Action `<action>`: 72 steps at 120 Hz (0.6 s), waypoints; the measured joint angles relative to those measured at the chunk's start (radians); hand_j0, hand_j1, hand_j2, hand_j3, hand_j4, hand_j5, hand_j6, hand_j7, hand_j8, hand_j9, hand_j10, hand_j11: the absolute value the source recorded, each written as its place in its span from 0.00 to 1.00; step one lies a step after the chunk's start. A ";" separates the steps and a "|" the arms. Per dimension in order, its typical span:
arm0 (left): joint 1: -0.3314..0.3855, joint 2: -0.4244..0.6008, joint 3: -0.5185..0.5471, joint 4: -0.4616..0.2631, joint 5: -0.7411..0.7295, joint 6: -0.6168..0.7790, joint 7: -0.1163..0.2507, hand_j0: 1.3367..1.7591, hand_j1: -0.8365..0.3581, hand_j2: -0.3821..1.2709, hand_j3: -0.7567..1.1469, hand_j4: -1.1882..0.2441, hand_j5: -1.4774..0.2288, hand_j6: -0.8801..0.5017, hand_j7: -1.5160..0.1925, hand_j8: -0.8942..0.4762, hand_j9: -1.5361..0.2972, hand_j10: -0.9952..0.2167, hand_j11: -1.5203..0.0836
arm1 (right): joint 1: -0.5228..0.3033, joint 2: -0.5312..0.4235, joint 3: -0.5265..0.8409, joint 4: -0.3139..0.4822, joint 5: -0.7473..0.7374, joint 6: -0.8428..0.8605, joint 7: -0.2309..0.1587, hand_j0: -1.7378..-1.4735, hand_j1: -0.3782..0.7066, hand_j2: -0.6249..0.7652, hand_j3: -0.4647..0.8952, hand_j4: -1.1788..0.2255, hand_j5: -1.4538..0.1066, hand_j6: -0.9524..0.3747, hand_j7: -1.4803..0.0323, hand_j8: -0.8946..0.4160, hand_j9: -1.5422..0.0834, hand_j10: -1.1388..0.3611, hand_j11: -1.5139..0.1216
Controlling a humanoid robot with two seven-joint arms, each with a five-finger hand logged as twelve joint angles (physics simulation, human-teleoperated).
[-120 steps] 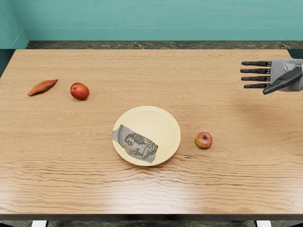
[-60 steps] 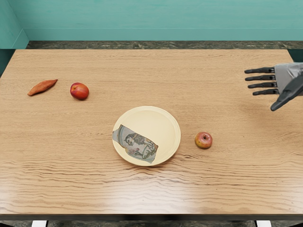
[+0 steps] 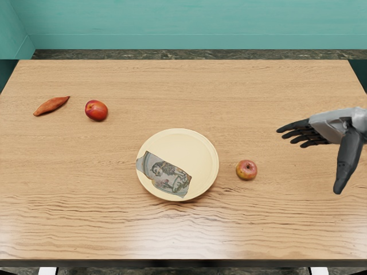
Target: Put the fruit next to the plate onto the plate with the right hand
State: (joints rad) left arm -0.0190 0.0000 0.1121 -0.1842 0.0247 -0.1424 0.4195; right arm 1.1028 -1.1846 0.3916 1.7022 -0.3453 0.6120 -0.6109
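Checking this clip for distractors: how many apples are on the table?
2. The small apple lies just right of the plate, not touching it. The red apple sits at the far left, beside an orange sweet potato. None appears hidden.

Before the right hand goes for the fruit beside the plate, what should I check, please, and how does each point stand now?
1. Target found: the small apple lies on the table just right of the plate, not touching it: ok.
2. The right hand is empty, fingers spread: ok.
3. Hand above the small apple: not ok, it is off to the right of it.
4. Hand's height over the table: cannot tell.
5. Bare room on the plate's right half: ok.
6. The red apple at far left is well away from the plate, so no confusion: ok.
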 joint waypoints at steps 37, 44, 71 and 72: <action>0.002 0.000 -0.002 0.000 0.000 0.000 0.000 0.76 0.98 0.23 0.40 0.82 0.86 0.63 0.88 0.65 0.83 0.81 0.94 | 0.051 0.062 -0.013 0.041 -0.170 0.000 0.000 0.30 0.08 0.44 0.34 0.80 0.89 0.68 0.94 0.64 0.91 0.72 0.89; 0.002 0.000 -0.002 0.000 0.000 0.001 0.000 0.76 0.98 0.23 0.40 0.82 0.86 0.63 0.88 0.65 0.83 0.81 0.94 | 0.043 0.076 -0.014 0.042 -0.200 -0.001 0.000 0.30 0.11 0.44 0.34 0.78 0.87 0.65 0.91 0.62 0.89 0.70 0.86; 0.002 0.000 -0.003 0.000 0.000 0.001 0.000 0.76 0.98 0.23 0.40 0.82 0.86 0.63 0.88 0.65 0.83 0.81 0.94 | 0.002 0.138 -0.015 0.043 -0.441 -0.149 0.000 0.30 0.10 0.44 0.34 0.78 0.87 0.66 0.92 0.62 0.89 0.71 0.87; 0.002 0.000 -0.002 0.000 0.000 0.001 0.000 0.76 0.98 0.23 0.40 0.82 0.86 0.63 0.88 0.65 0.83 0.81 0.94 | 0.001 0.141 -0.015 0.043 -0.450 -0.158 0.000 0.30 0.10 0.44 0.34 0.78 0.87 0.66 0.92 0.62 0.89 0.71 0.87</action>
State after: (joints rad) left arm -0.0169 0.0000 0.1097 -0.1841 0.0246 -0.1416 0.4193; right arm 1.1037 -1.0439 0.3771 1.7452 -0.7951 0.4542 -0.6109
